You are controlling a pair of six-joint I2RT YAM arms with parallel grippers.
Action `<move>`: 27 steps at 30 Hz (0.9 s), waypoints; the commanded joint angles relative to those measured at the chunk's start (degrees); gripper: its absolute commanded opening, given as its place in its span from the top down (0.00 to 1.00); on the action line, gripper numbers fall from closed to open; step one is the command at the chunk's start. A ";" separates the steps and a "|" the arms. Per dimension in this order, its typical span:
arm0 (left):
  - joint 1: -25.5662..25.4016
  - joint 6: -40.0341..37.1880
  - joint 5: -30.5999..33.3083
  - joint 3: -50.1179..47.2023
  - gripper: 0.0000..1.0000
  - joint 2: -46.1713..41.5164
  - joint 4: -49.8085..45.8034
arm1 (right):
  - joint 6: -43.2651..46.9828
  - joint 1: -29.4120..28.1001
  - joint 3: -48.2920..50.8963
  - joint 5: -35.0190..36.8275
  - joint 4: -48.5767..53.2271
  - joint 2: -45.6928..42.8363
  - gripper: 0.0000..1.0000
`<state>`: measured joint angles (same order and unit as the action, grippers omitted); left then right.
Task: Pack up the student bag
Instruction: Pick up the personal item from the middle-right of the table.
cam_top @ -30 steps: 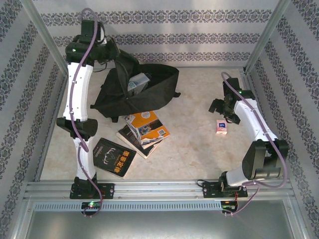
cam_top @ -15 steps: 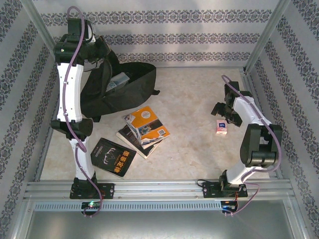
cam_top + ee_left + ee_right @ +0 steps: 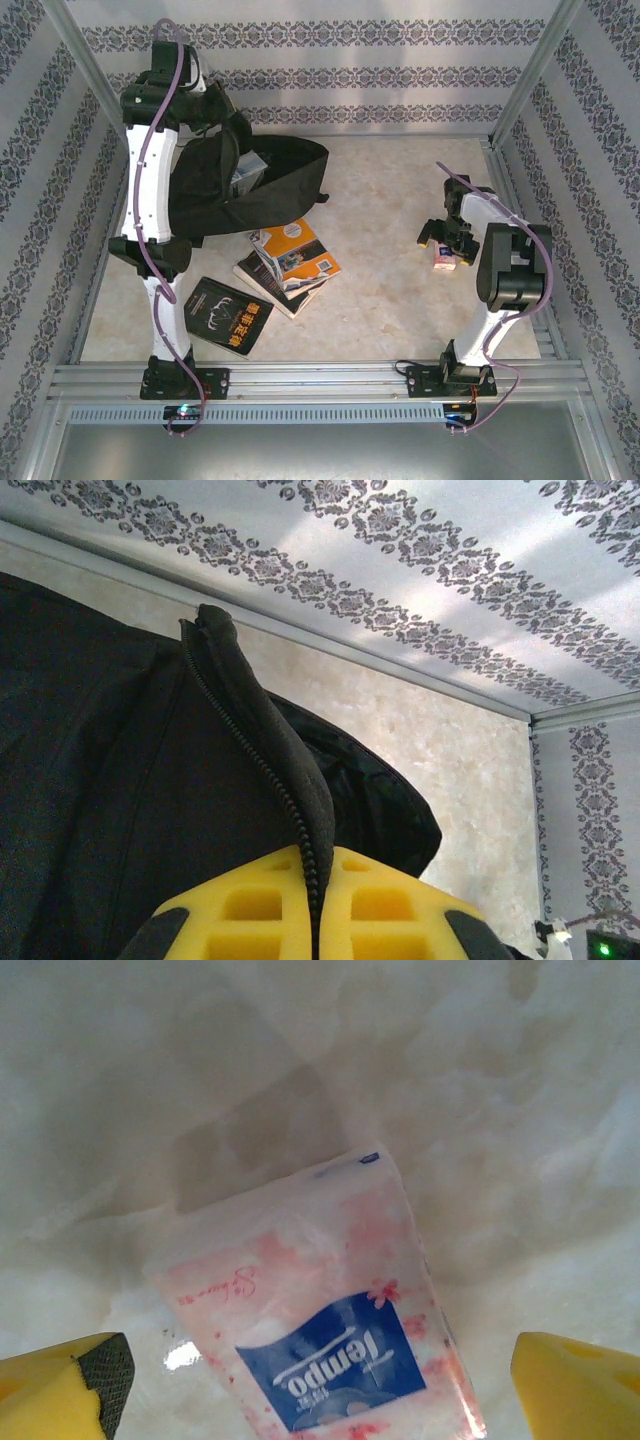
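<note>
Gripping the zipper edge of the black backpack (image 3: 265, 185), the left claw (image 3: 222, 118) is pinched tight on the fabric high over the far left corner of the table (image 3: 390, 180). The left arm climbs from its base at the near rail, bends at a dark elbow partway up, then stands almost upright before the wrist tips over to the right onto the bag. From the left wrist camera, the yellow pads (image 3: 250, 905) meet around the toothed zipper strip, with the backpack (image 3: 120, 780) spreading dark below and to the left. The bag hangs from that raised edge and slumps onto the tabletop beside the arm, its mouth gaping toward the right, a pale item (image 3: 250, 165) showing inside.

Across the table the right arm is folded close on itself, its black elbow near the right wall and its wrist bent down toward the surface. The right claw (image 3: 445, 235) hovers jaws wide over a pink-and-white tissue packet (image 3: 444, 260). In the right wrist view the packet (image 3: 320, 1310), lying flat with a blue label, sits between the spread yellow fingertips (image 3: 575, 1380) of the right claw (image 3: 320, 1380), apart from both.

Between the arms lies a loose pile of books (image 3: 292, 255), an orange cover on top, and a black book (image 3: 228, 315) nearer the left base.
</note>
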<state>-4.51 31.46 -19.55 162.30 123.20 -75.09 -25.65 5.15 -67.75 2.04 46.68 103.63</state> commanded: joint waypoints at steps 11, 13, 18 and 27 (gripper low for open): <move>-4.75 -0.88 -1.36 2.34 1.00 0.41 -1.44 | 0.86 0.04 -1.03 -7.84 -2.09 1.93 0.33; -6.02 -0.67 -0.95 2.40 1.00 0.55 -1.60 | 0.21 -0.20 -0.52 -7.29 -2.12 1.33 0.38; -9.21 0.43 1.42 2.39 1.00 0.55 -2.63 | -1.18 -0.78 1.36 -6.15 -3.19 -1.20 0.42; -13.51 3.63 1.52 2.32 1.00 0.29 -3.44 | -3.93 -1.10 0.31 -6.27 -2.72 -5.58 0.48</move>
<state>-15.79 33.67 -17.47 162.30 124.64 -78.98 -27.66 4.71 -66.94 -4.40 43.81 100.36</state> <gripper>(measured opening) 0.068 0.526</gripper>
